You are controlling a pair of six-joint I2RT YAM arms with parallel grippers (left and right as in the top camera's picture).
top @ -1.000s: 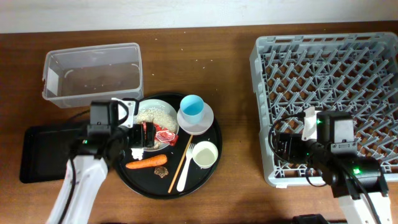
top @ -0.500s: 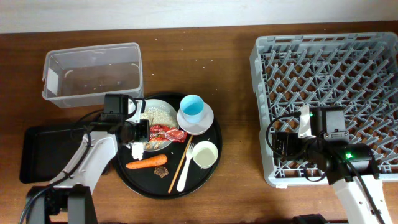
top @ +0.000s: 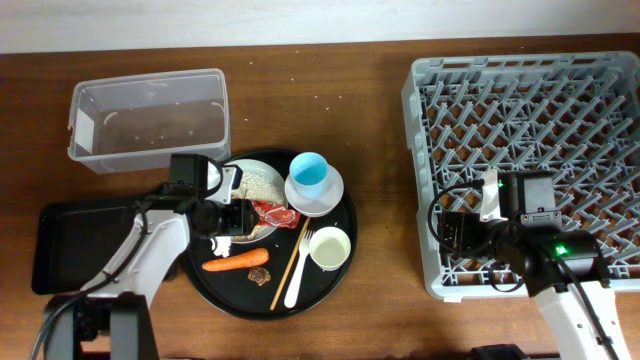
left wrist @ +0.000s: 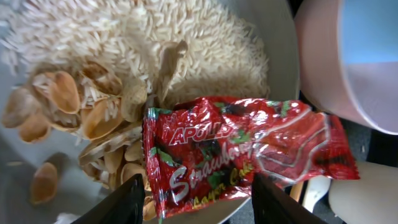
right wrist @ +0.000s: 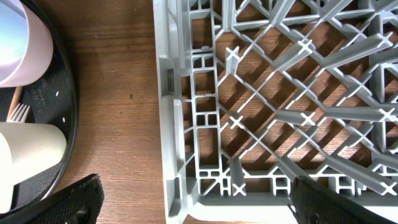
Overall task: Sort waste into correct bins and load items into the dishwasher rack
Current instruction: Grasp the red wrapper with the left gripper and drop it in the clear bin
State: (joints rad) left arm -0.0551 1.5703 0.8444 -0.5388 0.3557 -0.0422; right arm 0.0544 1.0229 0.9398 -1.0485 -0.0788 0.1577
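The red wrapper (left wrist: 249, 149) lies on the white bowl (left wrist: 273, 56) of rice (left wrist: 124, 37) and beige scraps (left wrist: 93, 118). My left gripper (left wrist: 196, 202) is open, its fingers on either side of the wrapper's lower edge; overhead it (top: 240, 215) is over the bowl (top: 262, 180) on the round black tray (top: 335, 280). A carrot (top: 235, 263), tissue (top: 220, 243), brown crumb (top: 262, 275), chopstick (top: 290, 255), fork (top: 298, 270), small white cup (top: 330, 248) and blue cup (top: 310, 172) on a pale plate (top: 325, 200) sit there. My right gripper (right wrist: 193, 199) is open over the rack's (top: 530, 150) left edge.
The clear tub (top: 150, 118) stands at the back left. The shallow black tray (top: 70, 245) lies at the front left, beside my left arm. The rack's corner (right wrist: 186, 124) fills the right wrist view, with bare wood between it and the round tray (right wrist: 62, 124).
My left gripper has moved right and lowered onto the bowl, closing in on the red wrapper. The right arm shifted slightly a second ago and is still now.
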